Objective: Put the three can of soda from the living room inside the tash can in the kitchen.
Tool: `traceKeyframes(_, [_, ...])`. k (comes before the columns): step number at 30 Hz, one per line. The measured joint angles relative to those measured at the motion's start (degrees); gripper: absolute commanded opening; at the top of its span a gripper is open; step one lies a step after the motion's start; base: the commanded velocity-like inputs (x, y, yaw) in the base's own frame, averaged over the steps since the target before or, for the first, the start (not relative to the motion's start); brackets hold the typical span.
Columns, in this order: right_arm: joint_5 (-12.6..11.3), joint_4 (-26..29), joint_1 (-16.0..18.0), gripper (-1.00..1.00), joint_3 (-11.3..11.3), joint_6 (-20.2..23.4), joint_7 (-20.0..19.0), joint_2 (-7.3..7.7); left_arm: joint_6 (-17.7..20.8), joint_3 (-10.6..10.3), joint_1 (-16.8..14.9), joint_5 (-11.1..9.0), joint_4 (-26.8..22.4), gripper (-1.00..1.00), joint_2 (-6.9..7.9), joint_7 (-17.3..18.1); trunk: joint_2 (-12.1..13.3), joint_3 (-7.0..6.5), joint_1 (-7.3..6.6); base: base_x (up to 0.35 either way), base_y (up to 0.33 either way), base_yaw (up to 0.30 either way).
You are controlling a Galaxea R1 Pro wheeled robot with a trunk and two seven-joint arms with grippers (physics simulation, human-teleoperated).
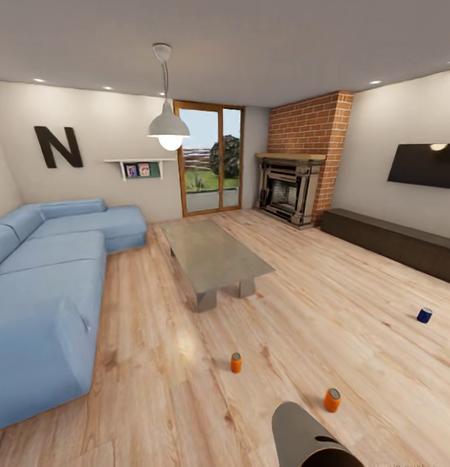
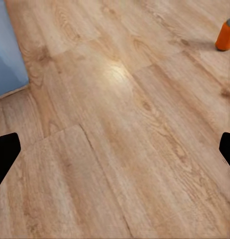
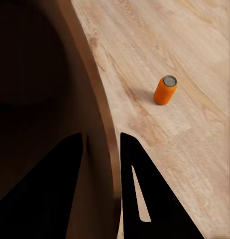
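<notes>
Three soda cans stand on the living room's wood floor in the head view: an orange one [image 1: 236,362] in the middle, a second orange one [image 1: 332,400] nearer to me on the right, and a dark blue one [image 1: 425,315] far right. The trash can [image 1: 303,434], grey outside and brown inside, sits at the bottom edge of that view. My right gripper [image 3: 102,137] is shut on its rim [image 3: 97,104], one finger inside and one outside, with an orange can [image 3: 165,90] on the floor beyond. Over bare floor my left gripper [image 2: 115,154] is open, and an orange can [image 2: 225,35] stands ahead of it.
A blue corner sofa [image 1: 43,279] runs along the left, its edge [image 2: 8,55] close to my left gripper. A stone coffee table [image 1: 212,253] stands mid-room. Behind it are a brick fireplace [image 1: 290,188], a wall TV [image 1: 423,165] and a long dark cabinet [image 1: 393,240].
</notes>
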State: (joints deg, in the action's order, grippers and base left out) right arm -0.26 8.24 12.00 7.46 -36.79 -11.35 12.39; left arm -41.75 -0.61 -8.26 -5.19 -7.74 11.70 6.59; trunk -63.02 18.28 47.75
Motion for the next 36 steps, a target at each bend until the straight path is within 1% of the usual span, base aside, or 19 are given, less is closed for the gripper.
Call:
traceKeyframes(9, [0.04, -0.01, -0.02, -1.00, -0.13, -0.01, -0.01, 0.02, 0.00, 0.00, 0.01, 0.09, 0.00, 1.00, 0.02, 0.08, 0.00, 0.00, 0.00, 0.199, 0.207, -0.246])
traceKeyframes(14, [-0.07, 0.01, -0.02, -1.00, 0.03, 0.00, 0.00, 0.03, 0.00, -0.01, 0.00, 0.09, 0.00, 1.00, 0.04, 0.94, 0.00, 0.00, 0.00, 0.226, 0.245, -0.246])
traceKeyframes(22, [0.03, 0.00, 0.01, -1.00, -0.14, -0.01, 0.06, 0.02, 0.00, 0.00, 0.00, 0.09, 0.00, 1.00, 0.03, 1.27, 0.00, 0.00, 0.00, 0.241, 0.225, -0.246])
traceKeyframes(25, [0.16, -0.01, -0.02, -1.00, -0.38, -0.04, 0.11, 0.00, 0.00, -0.01, 0.00, 0.09, 0.00, 1.00, 0.00, 1.31, 0.00, 0.00, 0.00, 0.283, 0.027, -0.246])
traceKeyframes(28, [0.04, 0.01, -0.02, -1.00, -0.14, -0.02, 0.11, 0.00, 0.00, 0.00, 0.02, 0.09, 0.00, 1.00, -0.01, 1.31, 0.00, 0.00, 0.00, 0.281, -0.081, -0.246])
traceKeyframes(36, [0.01, 0.00, -0.03, -1.00, -0.20, -0.02, 0.10, 0.00, 0.00, 0.00, 0.00, 0.09, 0.00, 1.00, -0.01, 1.32, 0.00, 0.00, 0.00, 0.249, -0.175, -0.246])
